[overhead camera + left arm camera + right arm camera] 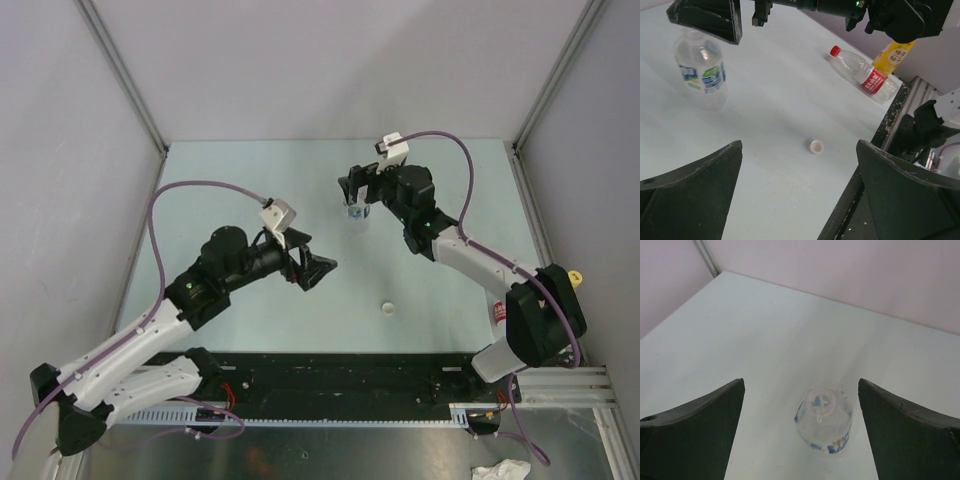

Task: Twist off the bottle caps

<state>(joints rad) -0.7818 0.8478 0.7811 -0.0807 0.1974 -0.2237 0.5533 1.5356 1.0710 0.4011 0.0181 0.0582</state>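
On the pale table (250, 190), between grey walls (300, 60), left gripper (322, 270) and right gripper (356, 192) both gape.

The overhead camera looked steeply down from high at the near edge, far enough off to take in the whole pale green tabletop (250, 170). The left wrist camera sat well above the table, facing across the surface between the left gripper's black fingers (695, 195). The right wrist camera pointed forward and down between the right gripper's black fingers (695, 435), close over an upright clear plastic bottle with a blue-green label (824, 420). All three views shared that bottle. The overhead and left wrist views also shared a small white round plastic cap (816, 146).
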